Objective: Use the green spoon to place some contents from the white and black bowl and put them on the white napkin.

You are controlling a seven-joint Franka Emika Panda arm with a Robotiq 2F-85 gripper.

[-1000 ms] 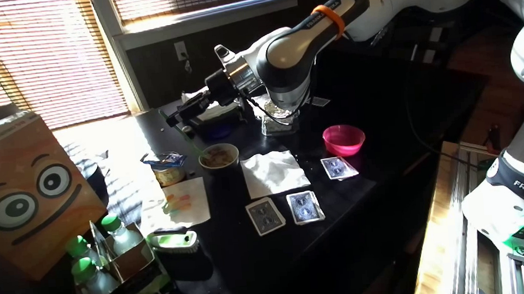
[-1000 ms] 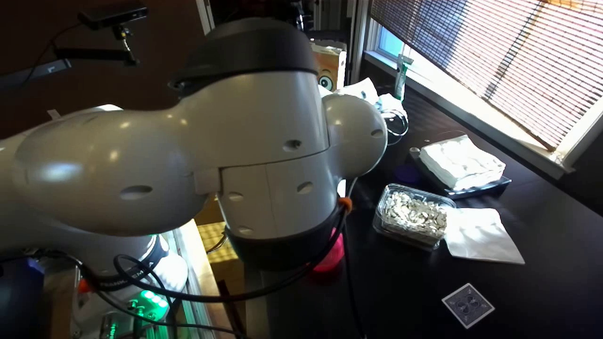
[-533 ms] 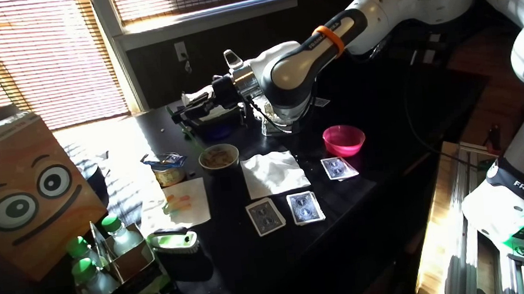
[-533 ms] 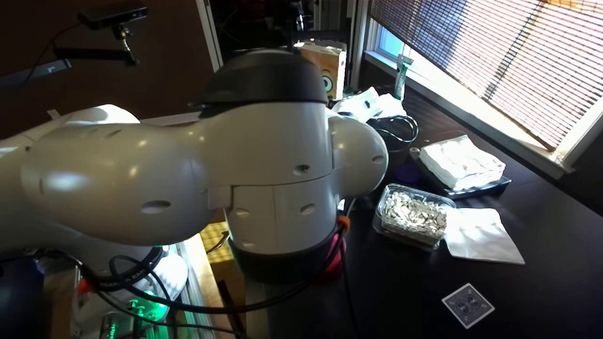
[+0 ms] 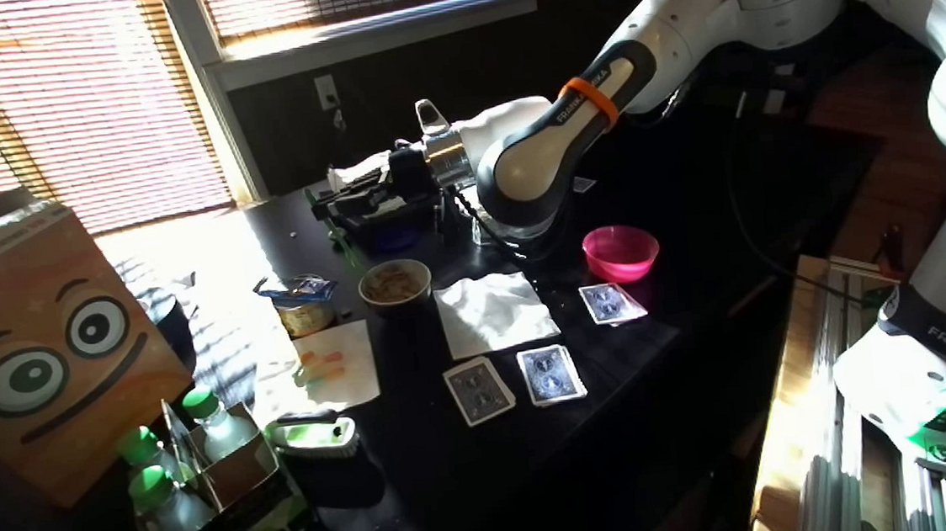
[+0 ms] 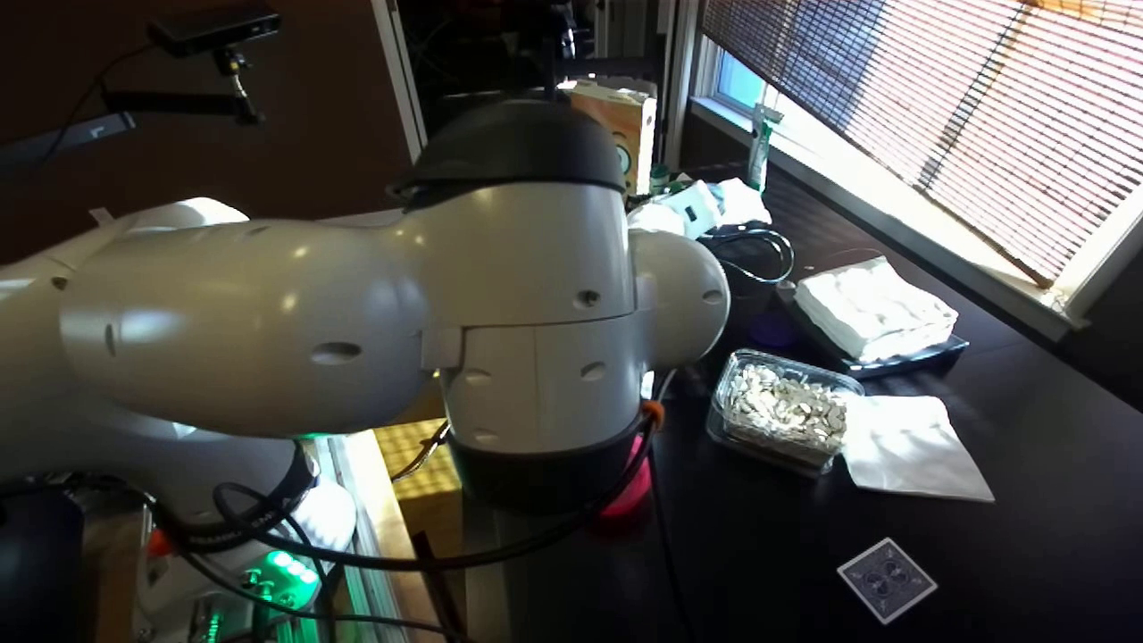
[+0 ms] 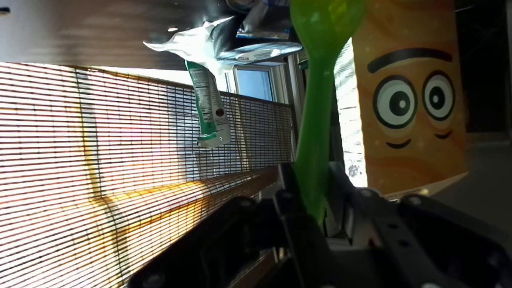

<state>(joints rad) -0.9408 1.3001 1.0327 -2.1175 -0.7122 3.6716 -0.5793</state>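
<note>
You have the hand (image 7: pixel 314 178) grasping the green spoon (image 7: pixel 316 100) by its handle; both sides press the smooth, glossy plastic. In the wrist view the spoon stands nearly upright, toward twelve o'clock, and its rounded scoop is cut by the top edge, so you cannot tell what it carries. In an exterior view the thin spoon slants downward, and its low end appears near the white and black bowl (image 5: pixel 397 304), at ten o'clock from it; its height above the dark desk (image 5: pixel 410 372) is hard to tell. This bowl is round, pale at the rim, and has inside brownish, flaky pieces (image 5: pixel 394 284). From the bowl, at four o'clock and just beside it, you see the white napkin (image 5: pixel 496 314), a flat paper square with crumpled surface. From the napkin, the shiny pink bowl (image 5: pixel 621 272) stands at two o'clock, and playing cards (image 5: pixel 551 375) with patterned backs lie at five o'clock. In the wrist view an orange carton (image 7: pixel 410 100) with a printed face shows at two o'clock from the hand.
</note>
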